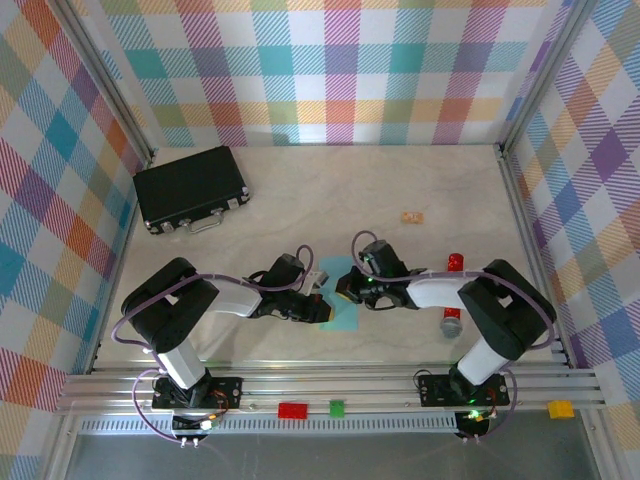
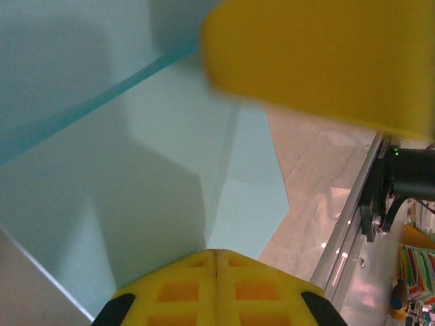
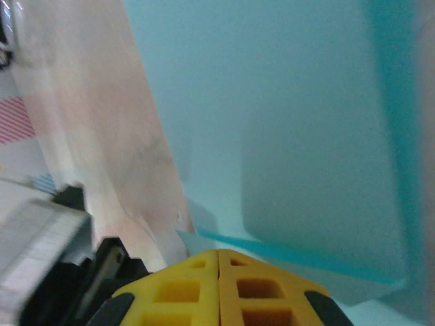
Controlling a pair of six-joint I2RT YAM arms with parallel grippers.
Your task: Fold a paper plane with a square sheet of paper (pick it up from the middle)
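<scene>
- Checked walls in many colours close in a pale, marbled surface (image 1: 300,200) on 3 sides.
- At the middle of its near half lies the light turquoise sheet of paper (image 1: 343,318), mostly covered from above by the 2 arms that meet over it.
- The left pincer (image 1: 322,305) reaches in from the left and the right pincer (image 1: 345,288) from the right, their tips just beside each other above the sheet.
- From the left wrist, the left pincer (image 2: 216,255) is clenched: its 2 yellow fingers sit flush along a thin seam with nothing seen between them, and their tips are over the sheet of paper (image 2: 170,170).
- That view shows the sheet already partly folded, with creases, overlapping layers and a blunt point toward the near rail; the right pincer (image 2: 319,61) is a blurred yellow block at the upper right.
- From the right wrist, the right pincer (image 3: 218,257) is clenched too, fingers flush together, tips at the sheet of paper (image 3: 285,122), where a darker folded edge runs across just ahead of them.
- A black case (image 1: 190,188) with a handle lies at the far left, well apart from the paper.
- A small tan scrap (image 1: 412,216) lies farther back to the right.
- A red-tipped bottle (image 1: 455,263) lies partly under the right arm.
</scene>
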